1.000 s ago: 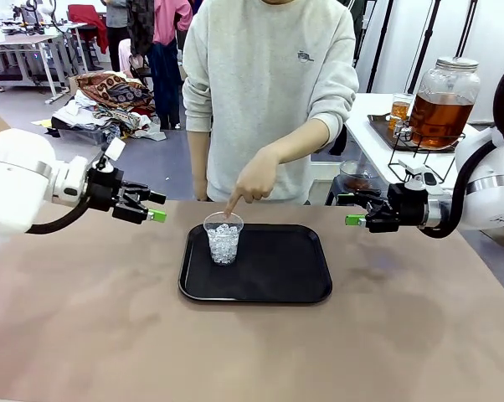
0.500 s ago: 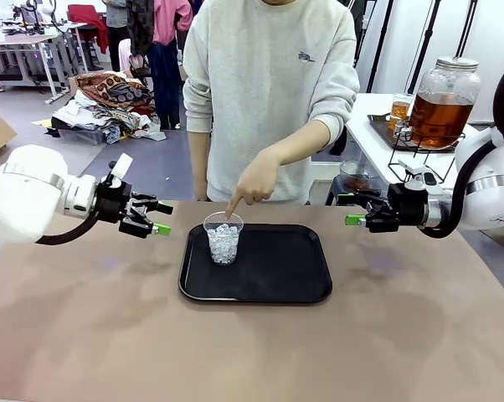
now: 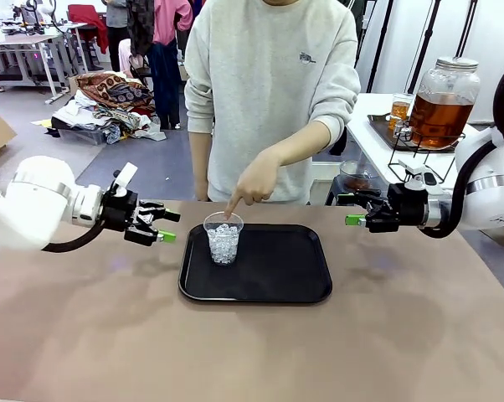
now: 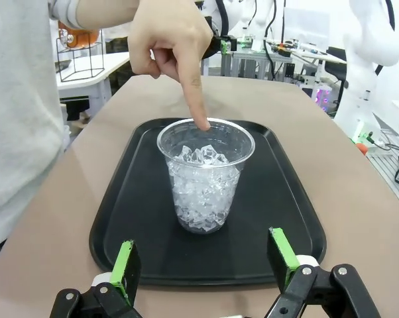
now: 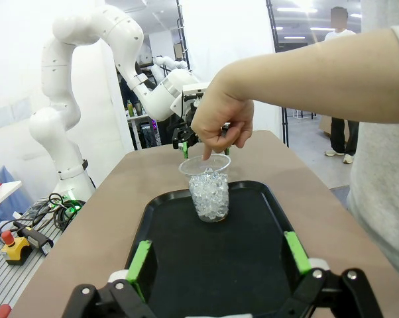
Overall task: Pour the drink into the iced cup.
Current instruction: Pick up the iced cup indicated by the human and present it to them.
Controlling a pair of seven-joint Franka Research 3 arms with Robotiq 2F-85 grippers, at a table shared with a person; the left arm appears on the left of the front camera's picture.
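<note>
While person's hand [image 3: 254, 182] points into it, iced cup [image 3: 223, 237]: upright, far-left part of black tray [image 3: 277, 280], hand's index tip at rim.
Drink [image 3: 440, 117]: amber, in glass dispenser jar [image 3: 444, 84] on side table, well apart from worktop [image 3: 84, 335].
L gripper [image 3: 170, 227]: fingers spread, empty, near cup, aimed at it.
R gripper [image 3: 347, 209]: fingers spread, empty, beside tray's right side.
Risk 1: L closes in w/ hand at rim → bump, ice spills.
Risk 2: thin clear cup, hard squeeze → buckles.
Risk 3: drink prob. out of reach → pour stalls.
</note>
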